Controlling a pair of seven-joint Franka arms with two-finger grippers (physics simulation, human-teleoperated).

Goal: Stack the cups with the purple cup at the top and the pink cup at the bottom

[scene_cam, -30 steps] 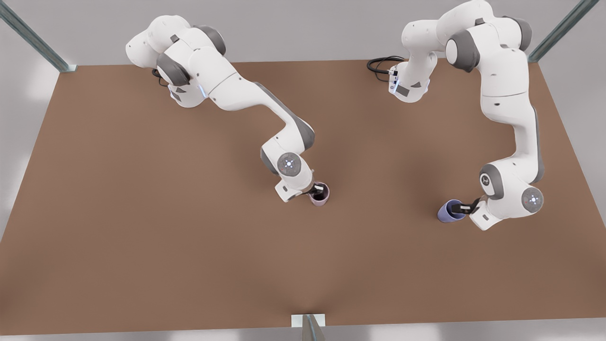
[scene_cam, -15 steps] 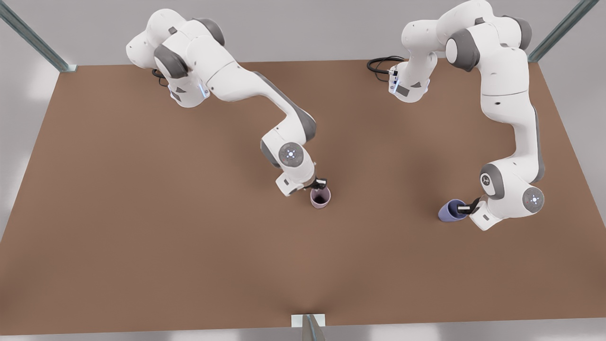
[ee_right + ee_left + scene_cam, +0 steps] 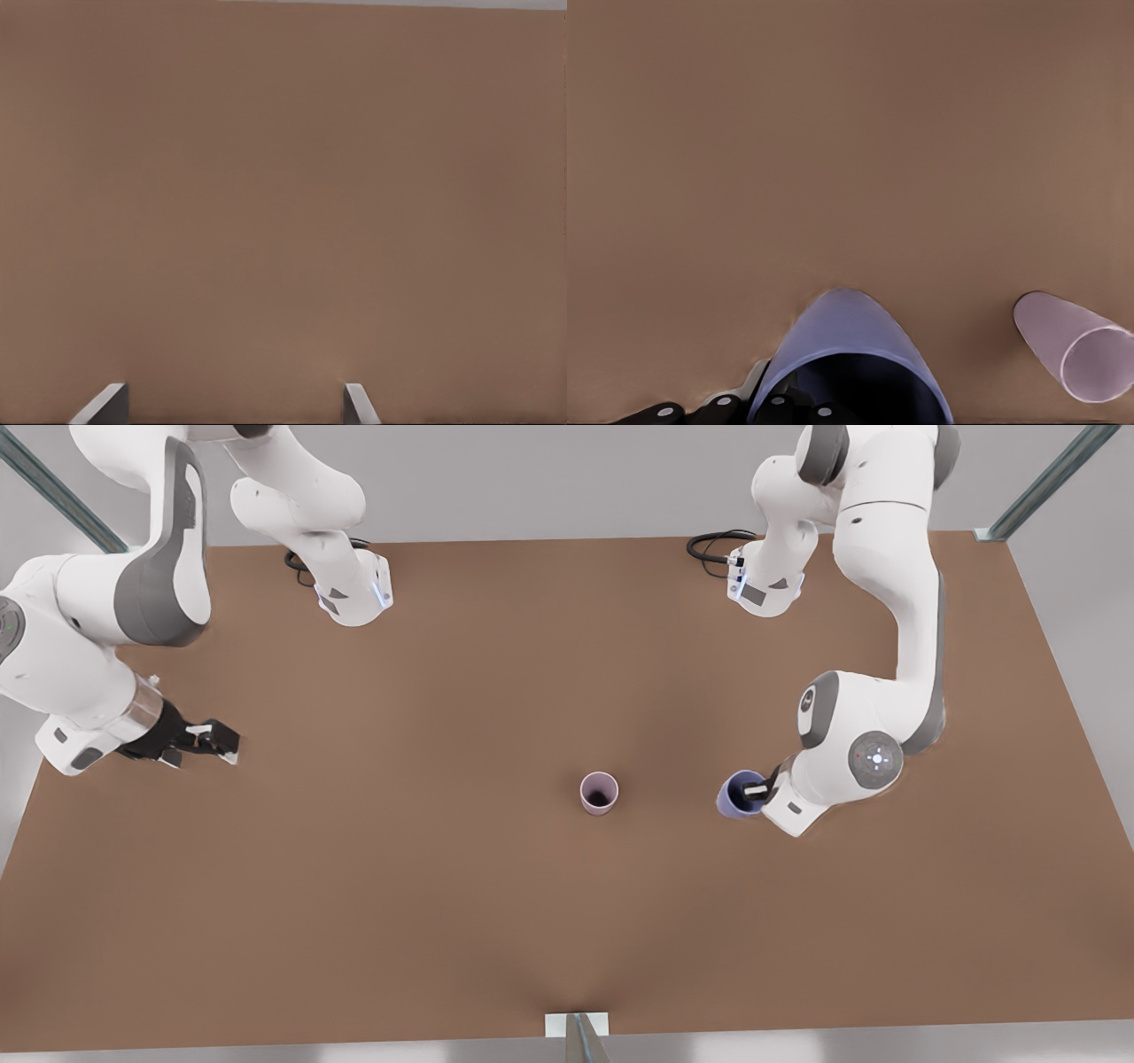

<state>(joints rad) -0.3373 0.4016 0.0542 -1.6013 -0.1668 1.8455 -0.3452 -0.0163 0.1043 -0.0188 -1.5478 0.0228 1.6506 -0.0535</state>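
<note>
The pink cup (image 3: 599, 792) stands upright and alone at the middle of the brown table (image 3: 443, 912). It also appears in the left wrist view as the pink cup (image 3: 1076, 345). To the front view's right of it, the purple cup (image 3: 737, 795) hangs in my left gripper (image 3: 753, 789), which is shut on its rim, one finger inside and one outside. The purple cup (image 3: 846, 354) looms close in the left wrist view, above my left gripper (image 3: 749, 409). At the front view's far left my right gripper (image 3: 217, 742) is open and holds nothing. Its fingertips (image 3: 106, 403) frame bare table.
The arm bases (image 3: 354, 598) and a black cable (image 3: 709, 545) sit along the table's far edge. Metal posts (image 3: 1036, 487) rise at the far corners. A small bracket (image 3: 576, 1027) stands at the near edge.
The right gripper let go of the pink cup and swung away to the front view's far left. The left gripper carried the purple cup closer to the pink cup.
</note>
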